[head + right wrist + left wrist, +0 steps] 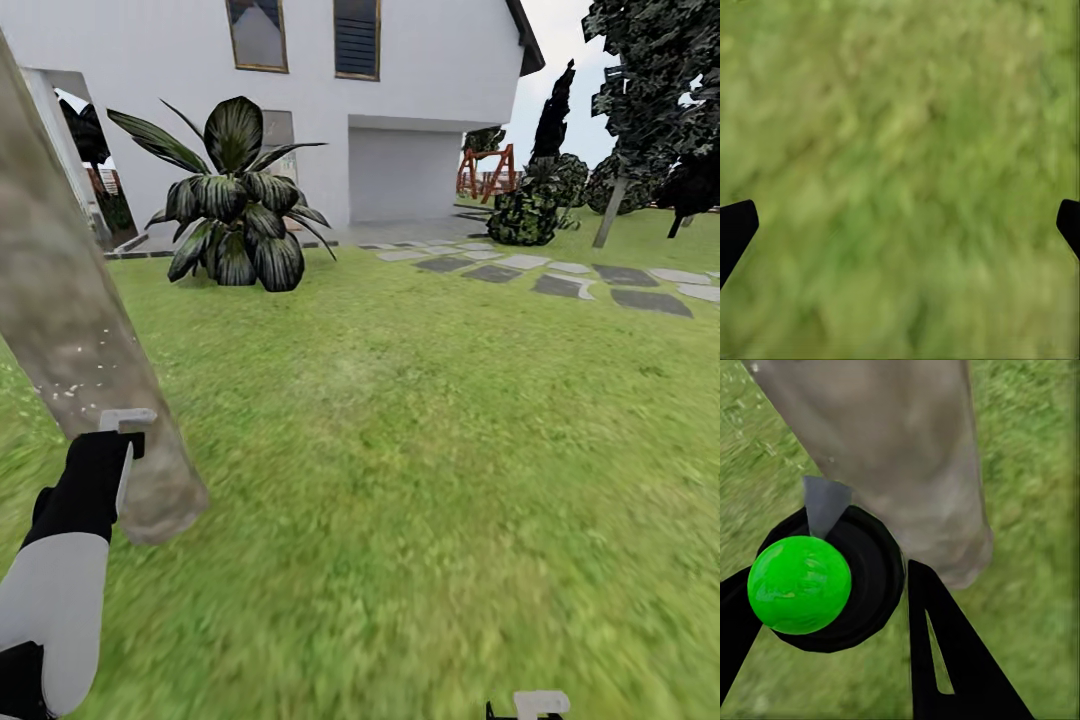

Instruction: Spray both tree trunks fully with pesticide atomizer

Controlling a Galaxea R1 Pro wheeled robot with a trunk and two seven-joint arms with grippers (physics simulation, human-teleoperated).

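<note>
A thick pale grey-brown tree trunk leans across the left of the head view and ends at the grass just ahead of my left arm. My left gripper is shut on the pesticide atomizer, a black body with a bright green round cap and a grey nozzle facing the trunk at close range. In the head view a pale part of my left gripper shows against the bark, which carries pale specks. The second tree stands far off at the right. My right gripper hangs open over bare grass.
A large dark broad-leaved plant grows ahead to the left, before a white house. Grey stepping stones cross the lawn at the right, with a dark bush and a black narrow tree behind. Open grass lies ahead.
</note>
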